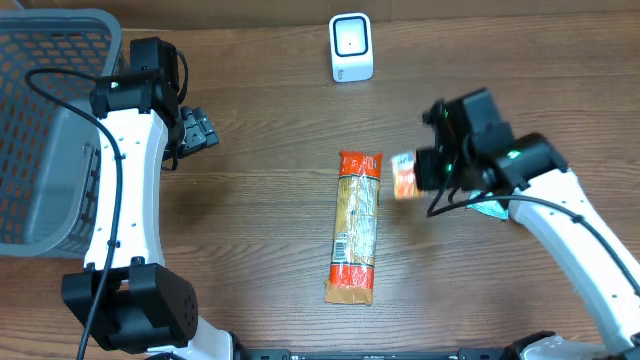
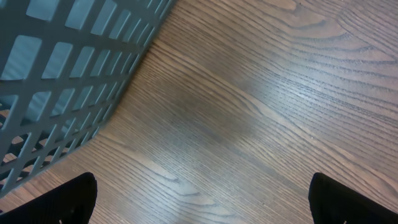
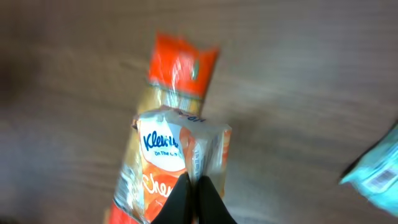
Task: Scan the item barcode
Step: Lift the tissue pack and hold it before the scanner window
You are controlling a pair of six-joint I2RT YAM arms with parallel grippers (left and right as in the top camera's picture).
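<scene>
Though blurred, pack [image 3: 177, 146] in right claw [image 3: 193, 183]

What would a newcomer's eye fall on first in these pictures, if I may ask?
The small Kleenex tissue pack pinched in the shut right fingers stands out first, just right of the long orange food packet lying mid-table. Next come the white scanner at the far edge and the grey basket at the left, with the left fingers open beside it.
</scene>
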